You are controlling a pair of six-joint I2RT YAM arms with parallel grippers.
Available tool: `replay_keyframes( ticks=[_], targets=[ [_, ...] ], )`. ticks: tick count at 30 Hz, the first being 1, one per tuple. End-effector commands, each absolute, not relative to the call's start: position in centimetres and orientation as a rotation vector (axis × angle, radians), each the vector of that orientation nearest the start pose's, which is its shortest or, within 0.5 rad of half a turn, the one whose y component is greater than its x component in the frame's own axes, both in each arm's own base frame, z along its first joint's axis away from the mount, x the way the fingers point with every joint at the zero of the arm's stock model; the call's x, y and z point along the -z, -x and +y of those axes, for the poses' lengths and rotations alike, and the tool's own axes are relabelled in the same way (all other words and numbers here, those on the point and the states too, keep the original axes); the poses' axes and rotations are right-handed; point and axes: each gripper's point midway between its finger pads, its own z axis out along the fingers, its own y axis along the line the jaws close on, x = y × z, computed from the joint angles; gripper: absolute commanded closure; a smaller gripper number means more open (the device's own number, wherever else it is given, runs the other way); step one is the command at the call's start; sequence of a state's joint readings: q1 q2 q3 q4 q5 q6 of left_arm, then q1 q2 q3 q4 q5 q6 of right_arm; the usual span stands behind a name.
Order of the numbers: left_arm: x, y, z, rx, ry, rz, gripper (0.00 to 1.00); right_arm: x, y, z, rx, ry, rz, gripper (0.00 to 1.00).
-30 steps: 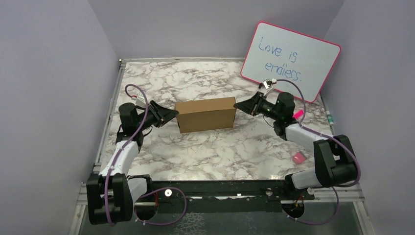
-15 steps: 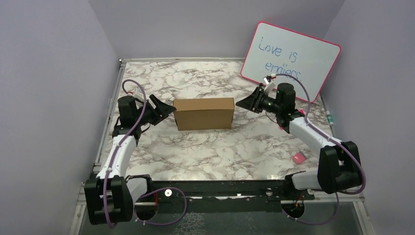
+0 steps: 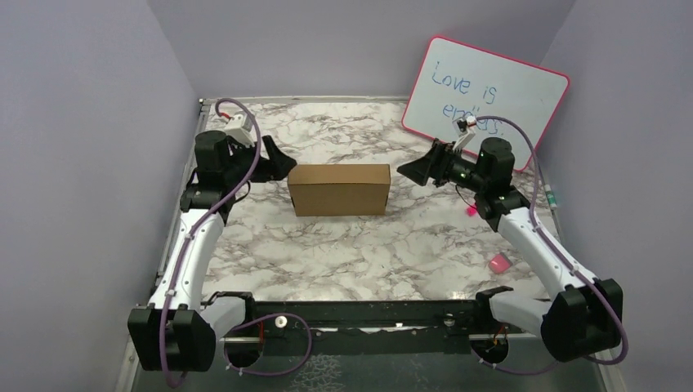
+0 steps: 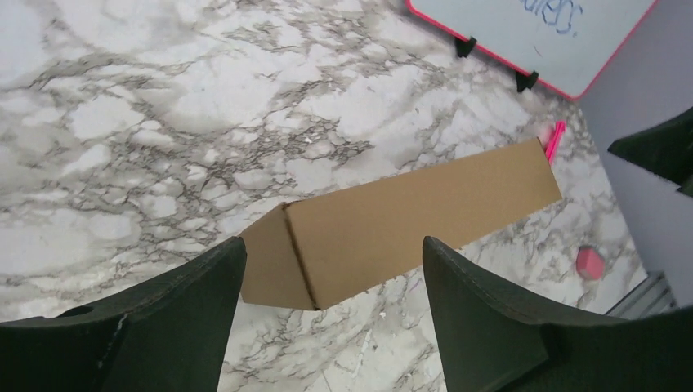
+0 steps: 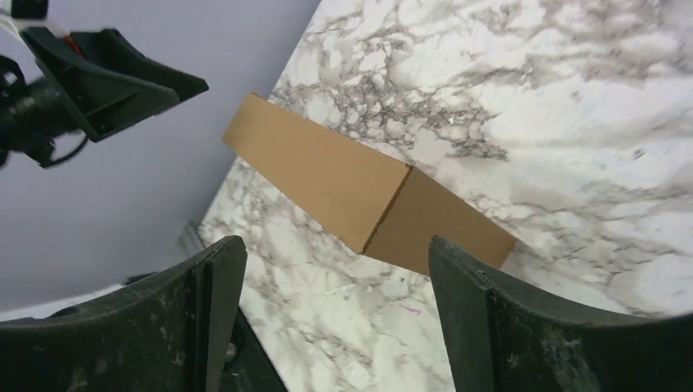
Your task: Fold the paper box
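1. Folding is judged finished or nearly so: the paper box [image 3: 339,189] is seen as a closed rectangular block, laid flat at the middle of the table [image 3: 343,253].
2. The left gripper [image 3: 276,161] is held at the box's 9 o'clock and the right gripper [image 3: 415,168] at its 3 o'clock. Both pairs of fingers are spread wide, and nothing is pinched or touched.
3. Only a check of the end flaps, or clearing the arms away, seems called for next.
4. Matte brown cardboard, flat faces and crisp creased edges are shown against the veined marble print.

Matt brown cardboard paper box [image 3: 339,189]; smooth marble-patterned table [image 3: 368,253], black plastic gripper fingers [image 4: 482,327].
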State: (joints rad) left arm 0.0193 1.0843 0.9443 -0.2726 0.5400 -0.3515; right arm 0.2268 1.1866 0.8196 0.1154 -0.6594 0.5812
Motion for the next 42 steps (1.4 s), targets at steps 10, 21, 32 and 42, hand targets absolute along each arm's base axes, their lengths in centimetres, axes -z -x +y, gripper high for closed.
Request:
replay_keyframes(
  ticks=[10,21,32,42],
  targets=[
    [-26.1,-30.4,-16.6,0.399,-0.826,1.879,0.15,-26.6,-27.2,17.2,-0.883,0.384,1.695,0.00],
    [-23.5,-29.7,-20.9,0.349,-1.277,1.759,0.09,-27.5,-24.4,15.9,-0.795,0.429,1.558,0.00],
    [-22.1,-31.8,-22.8,0.352,-1.461,1.683,0.04,-27.1,-23.8,15.6,-0.778,0.446,1.563,0.00],
    [-19.5,-32.5,-23.7,0.404,-1.497,1.759,0.16,-26.9,-23.7,15.6,-0.771,0.447,1.566,0.00]
  ],
)
